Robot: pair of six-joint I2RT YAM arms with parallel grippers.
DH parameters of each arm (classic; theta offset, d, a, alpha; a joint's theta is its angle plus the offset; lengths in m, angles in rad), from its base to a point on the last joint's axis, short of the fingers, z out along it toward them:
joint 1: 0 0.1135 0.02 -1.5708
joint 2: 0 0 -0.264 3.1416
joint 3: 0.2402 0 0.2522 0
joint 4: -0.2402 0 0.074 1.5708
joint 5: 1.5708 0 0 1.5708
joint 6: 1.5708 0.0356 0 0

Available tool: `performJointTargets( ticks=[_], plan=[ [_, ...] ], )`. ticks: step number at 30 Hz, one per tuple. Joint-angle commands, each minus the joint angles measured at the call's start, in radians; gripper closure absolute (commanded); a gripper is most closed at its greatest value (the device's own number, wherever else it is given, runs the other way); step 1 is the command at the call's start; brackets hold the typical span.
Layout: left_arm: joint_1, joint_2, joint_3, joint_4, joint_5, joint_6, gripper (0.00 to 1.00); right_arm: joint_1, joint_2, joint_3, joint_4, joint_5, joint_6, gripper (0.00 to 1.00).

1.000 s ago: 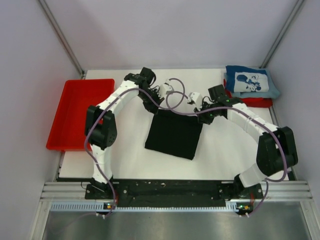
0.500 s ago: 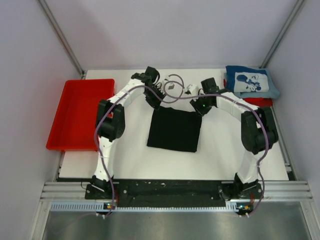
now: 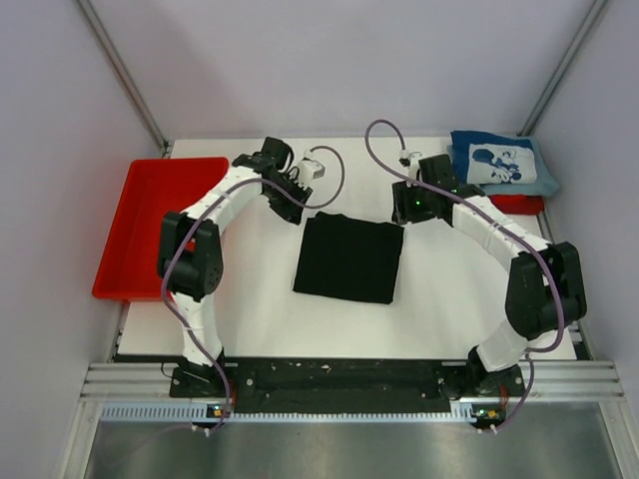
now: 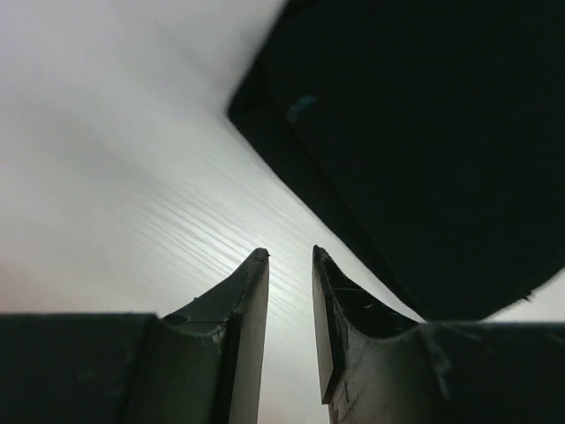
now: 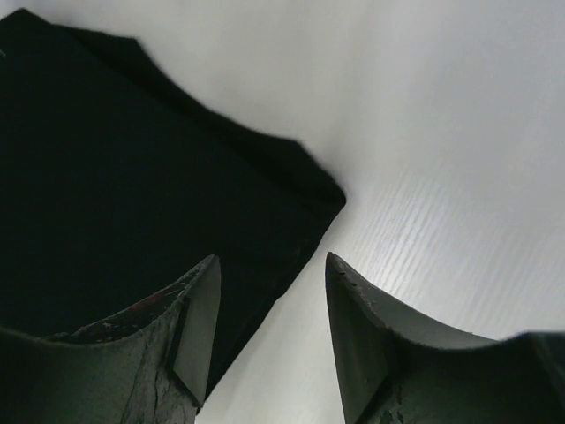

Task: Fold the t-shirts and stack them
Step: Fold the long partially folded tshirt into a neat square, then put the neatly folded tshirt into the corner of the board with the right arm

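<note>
Bending inward from either side, both arms hang over the far corners of the folded black t-shirt point(image 3: 349, 257) at the middle of the table point(image 3: 449, 304). The left gripper point(image 4: 290, 256) is empty and barely parted, the right gripper point(image 5: 269, 258) wider and empty. The blue t-shirt point(image 3: 499, 165) lies on the red t-shirt point(image 3: 517, 204), far right

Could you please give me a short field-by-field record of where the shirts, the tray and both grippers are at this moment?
Centre: black cloth t-shirt, folded into a flat rectangle on the white table
Stack: blue cloth t-shirt with white cartoon print lying on a red cloth t-shirt, far right corner
Tray: red plastic tray, left edge of the table
Left gripper: narrowly open, holding nothing, over bare table beside the black shirt's far left corner
Right gripper: open, holding nothing, at the black shirt's far right corner
</note>
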Motion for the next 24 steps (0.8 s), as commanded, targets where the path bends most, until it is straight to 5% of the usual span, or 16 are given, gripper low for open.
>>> performJointTargets(
  ticks=[1,7,14,18,22,24],
  plan=[
    [-0.028,-0.190,-0.171,0.094,0.188,-0.048,0.68,-0.018,-0.054,-0.151,0.034,-0.107,0.226,0.49],
    [-0.085,-0.194,-0.303,0.118,0.199,-0.039,0.69,-0.063,-0.007,-0.268,0.128,-0.182,0.341,0.46],
    [-0.087,-0.048,-0.281,0.105,0.148,-0.026,0.72,-0.077,0.122,-0.328,0.293,-0.386,0.421,0.50],
    [-0.082,-0.003,-0.258,0.100,0.091,-0.013,0.73,-0.115,0.142,-0.385,0.465,-0.480,0.513,0.63],
    [-0.079,0.017,-0.248,0.102,0.074,-0.008,0.73,-0.160,0.167,-0.402,0.609,-0.610,0.605,0.94],
    [-0.079,0.023,-0.244,0.100,0.079,-0.008,0.74,-0.161,0.181,-0.383,0.631,-0.657,0.611,1.00]
  ],
)
